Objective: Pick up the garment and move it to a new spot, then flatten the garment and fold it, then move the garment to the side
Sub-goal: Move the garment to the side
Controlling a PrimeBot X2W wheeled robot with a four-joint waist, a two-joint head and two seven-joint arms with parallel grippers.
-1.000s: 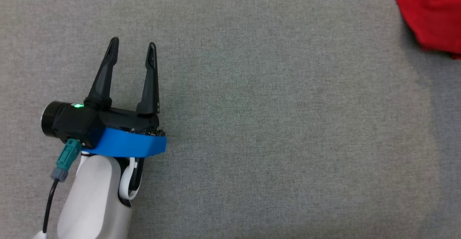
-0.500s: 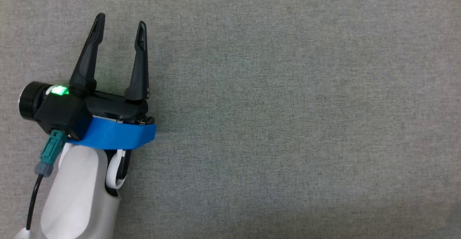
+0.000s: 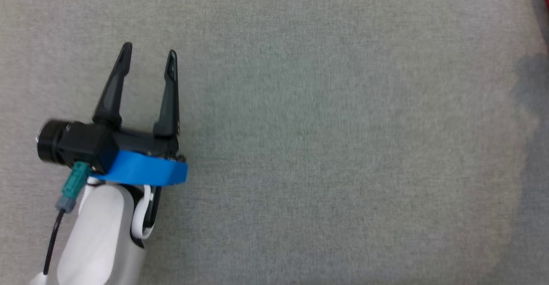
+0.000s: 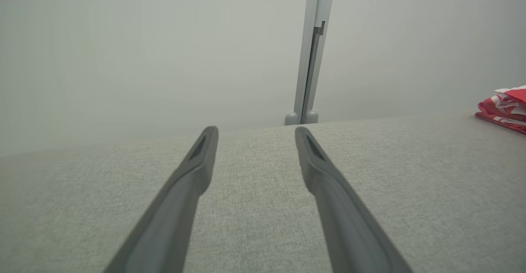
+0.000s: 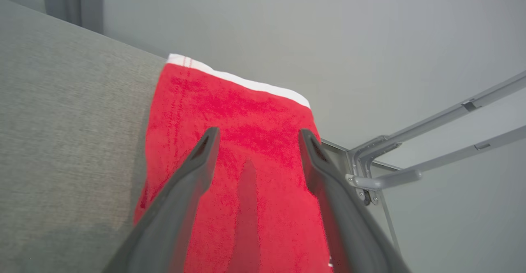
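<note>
Soft, even light (slightly motion-blurred), faint shadow (image 3: 531, 117) at right.

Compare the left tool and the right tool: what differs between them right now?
The left tool points over the bare grey surface; the right tool points over the red garment. The left tool stands apart from the red garment; the right tool is close over it. Both are open, holding nothing.

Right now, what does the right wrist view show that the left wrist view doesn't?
Right wrist view: the right gripper, open, over the red garment at the edge of the grey surface, with a metal frame beyond. Left wrist view: the left gripper, open above bare surface, and an upright post. Both: the grey surface and the garment.
</note>
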